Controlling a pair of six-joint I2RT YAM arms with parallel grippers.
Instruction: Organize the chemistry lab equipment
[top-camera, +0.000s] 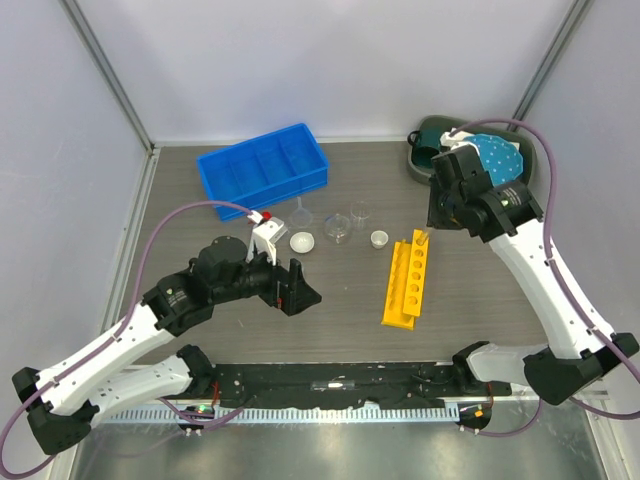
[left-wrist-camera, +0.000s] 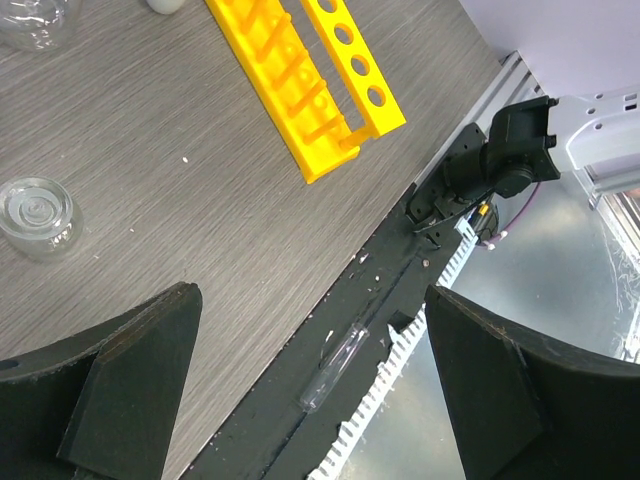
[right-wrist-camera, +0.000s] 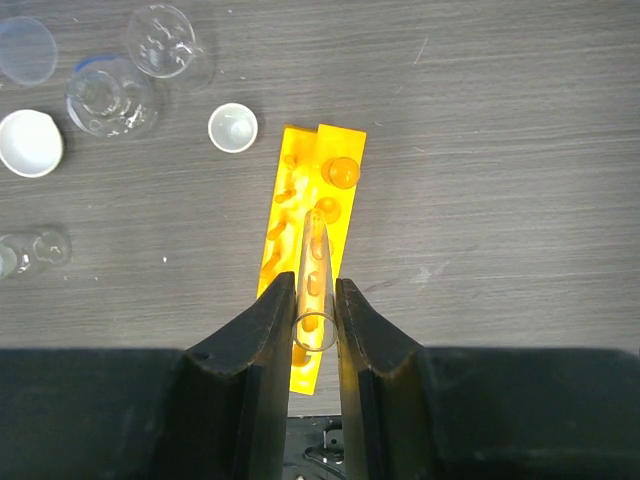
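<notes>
Top view: yellow rack (top-camera: 408, 280) lies centre-right on the bench (top-camera: 500, 330), no tube seen standing in it. Beakers (top-camera: 338, 226) and dishes (top-camera: 302, 241) sit loose mid-frame. Task looks mostly undone.

Left wrist: left fingers (left-wrist-camera: 130, 380) wide, empty. Stray tube (left-wrist-camera: 335, 365) lies on the black rail (left-wrist-camera: 300, 420), lower centre, beyond them.

Right wrist: right fingers (right-wrist-camera: 268, 320) narrow, clamping a clear tube (right-wrist-camera: 316, 240) above the rack, centre frame.

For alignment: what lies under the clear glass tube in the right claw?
The yellow holed plastic rack. The clear glass tube overlaps it; whether its tip enters a hole is hidden.

Grey wood-grain table (top-camera: 470, 310) boxed in by pale walls (top-camera: 330, 60) and metal posts (top-camera: 108, 75)
</notes>
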